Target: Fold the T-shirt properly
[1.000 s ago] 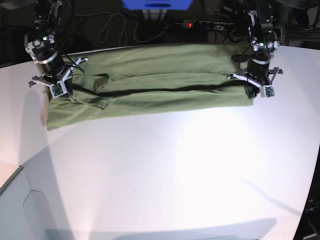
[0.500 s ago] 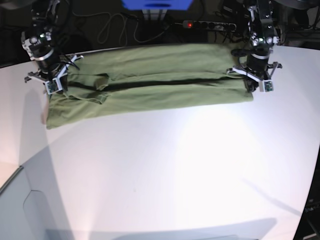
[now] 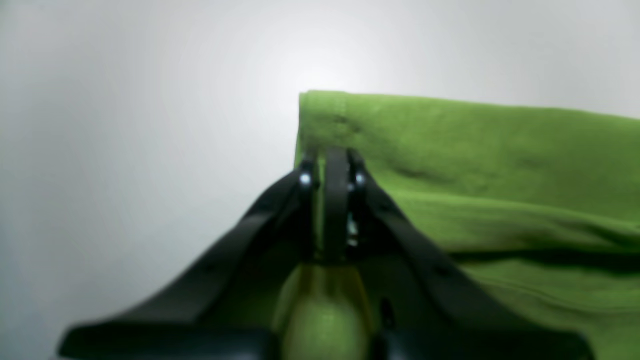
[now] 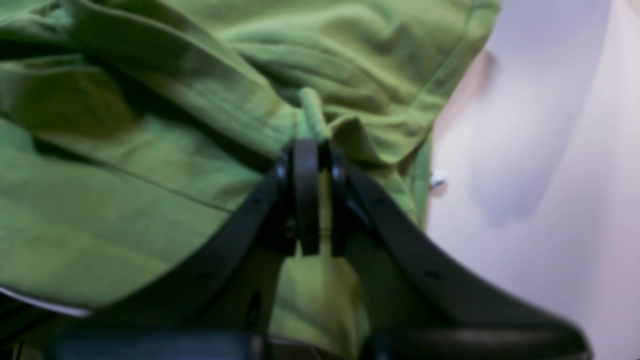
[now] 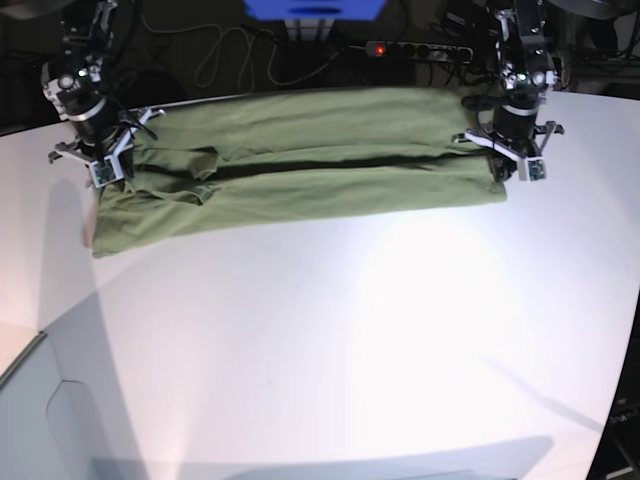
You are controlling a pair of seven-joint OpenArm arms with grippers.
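The olive-green T-shirt (image 5: 300, 170) lies as a long folded band along the far side of the white table (image 5: 350, 340), with a dark crease running lengthwise. My left gripper (image 5: 512, 166) is at the band's right end. In the left wrist view my left gripper (image 3: 331, 165) is shut on the T-shirt (image 3: 475, 165) at its corner edge. My right gripper (image 5: 104, 172) is at the band's left end. The right wrist view shows my right gripper (image 4: 311, 147) shut on a pinched ridge of the T-shirt (image 4: 150, 200), beside a small white tag (image 4: 437, 177).
Behind the table run a power strip (image 5: 415, 48) with a red light, loose cables (image 5: 230, 55) and a blue object (image 5: 315, 8). The table's left edge (image 5: 20, 362) drops off at the lower left.
Both grippers have shifted slightly toward the table's far edge, carrying the gripped cloth with them. Over the last half second almost nothing moved.
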